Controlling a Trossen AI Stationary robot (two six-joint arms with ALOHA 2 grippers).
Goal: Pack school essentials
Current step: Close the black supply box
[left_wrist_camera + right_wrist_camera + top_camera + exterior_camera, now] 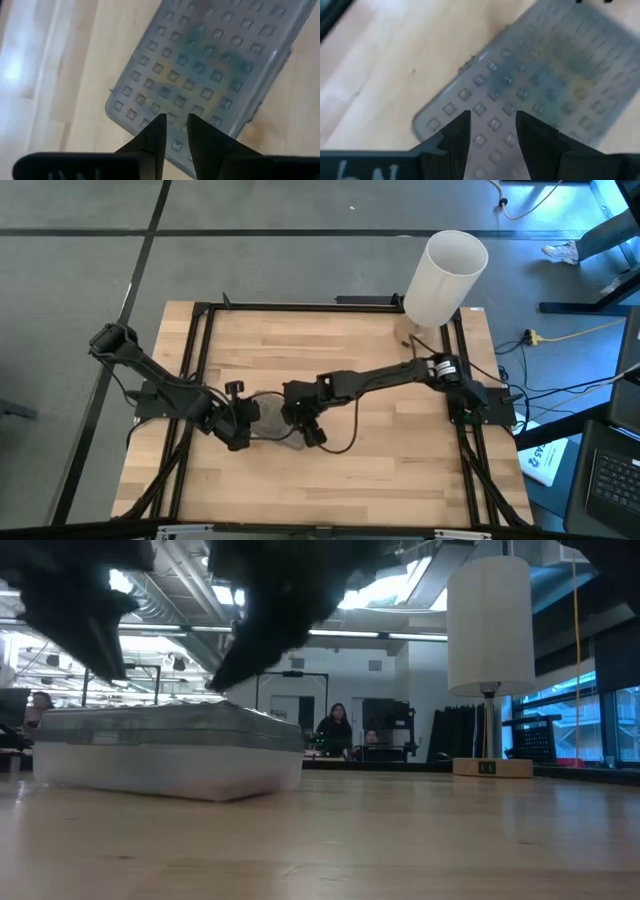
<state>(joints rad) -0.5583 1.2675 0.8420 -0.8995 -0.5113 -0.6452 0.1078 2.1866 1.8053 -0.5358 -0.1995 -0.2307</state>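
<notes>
A clear plastic case with a grey dotted lid (pixel 270 418) lies flat and closed on the wooden table, near its middle. Through the lid (pixel 210 65) only blurred green and yellowish patches show, so I cannot make out the school essentials one by one. My left gripper (pixel 176 120) hangs over the case's left end, fingers slanting down, a narrow gap between them and nothing in it. My right gripper (pixel 492 117) hangs over the case's right end, open a little wider. In the low view both dark grippers stand just above the lid (pixel 170 715), apart from it.
A tall white cylinder (pixel 445 275) stands on a small wooden base at the table's far right corner. A black frame (pixel 200 380) runs along the table's edges. A thin dark cable (pixel 345 442) lies beside the right gripper. People sit in the room beyond (pixel 335 730).
</notes>
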